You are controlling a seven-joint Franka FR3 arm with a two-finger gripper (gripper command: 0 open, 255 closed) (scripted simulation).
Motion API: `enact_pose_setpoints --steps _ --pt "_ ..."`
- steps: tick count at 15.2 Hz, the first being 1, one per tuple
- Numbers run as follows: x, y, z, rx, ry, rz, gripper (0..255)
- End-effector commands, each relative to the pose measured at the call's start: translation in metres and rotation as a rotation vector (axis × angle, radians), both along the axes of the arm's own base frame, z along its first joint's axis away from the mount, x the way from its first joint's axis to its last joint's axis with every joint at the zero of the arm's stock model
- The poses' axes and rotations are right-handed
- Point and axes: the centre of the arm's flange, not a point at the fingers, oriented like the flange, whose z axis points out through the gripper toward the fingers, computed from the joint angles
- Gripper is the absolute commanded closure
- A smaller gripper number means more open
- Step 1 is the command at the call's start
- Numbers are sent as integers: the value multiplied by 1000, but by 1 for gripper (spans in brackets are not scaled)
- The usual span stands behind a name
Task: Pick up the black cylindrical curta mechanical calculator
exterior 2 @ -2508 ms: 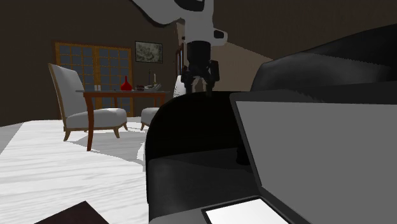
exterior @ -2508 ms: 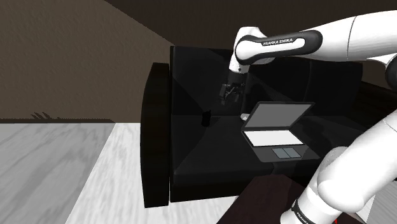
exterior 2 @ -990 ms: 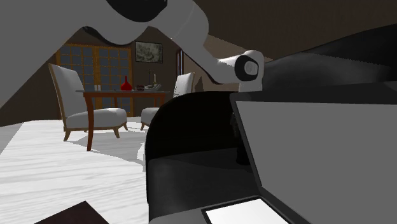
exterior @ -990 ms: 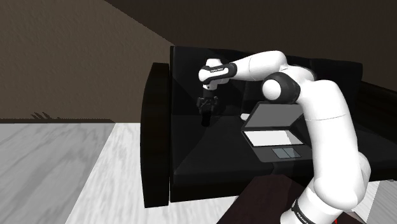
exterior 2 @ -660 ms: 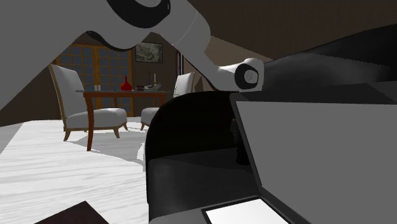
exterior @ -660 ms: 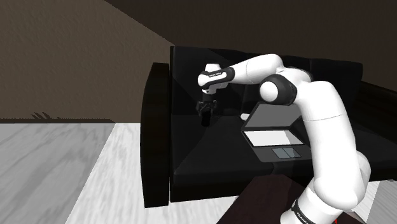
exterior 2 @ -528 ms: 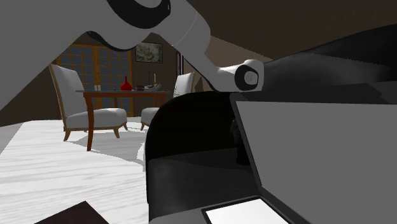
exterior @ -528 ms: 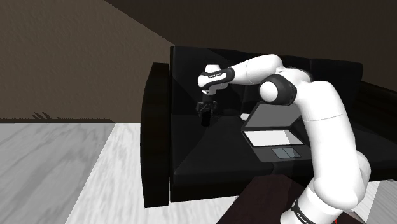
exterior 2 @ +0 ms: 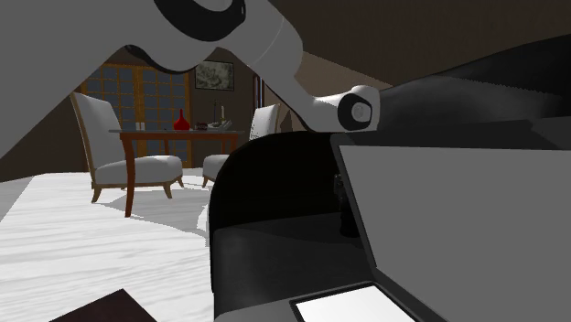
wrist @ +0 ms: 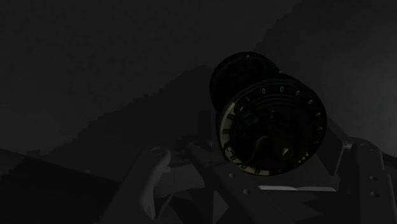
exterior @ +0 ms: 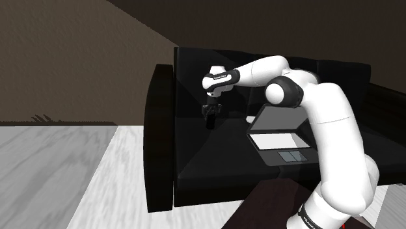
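Calculator (wrist: 273,130), a small black cylinder on the black sofa (exterior: 195,162) seat near its armrest, sits between jaws standing apart and not gripping; judged rigid, dense and smooth-sided, it is best clamped across the barrel below the dialled top.

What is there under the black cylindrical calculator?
The black sofa seat is under it, and the calculator stands upright on it. The calculator's own body covers the spot where they touch.
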Motion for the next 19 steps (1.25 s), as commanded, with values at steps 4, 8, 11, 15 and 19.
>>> enact_pose_setpoints --steps 4,8,11,15,19 --pt "0 1 10 1 1 1 255" --pt "0 1 31 1 1 1 255" --pt "0 1 47 1 1 1 255" --pt "0 1 68 1 1 1 255" --pt "0 1 79 1 1 1 255"
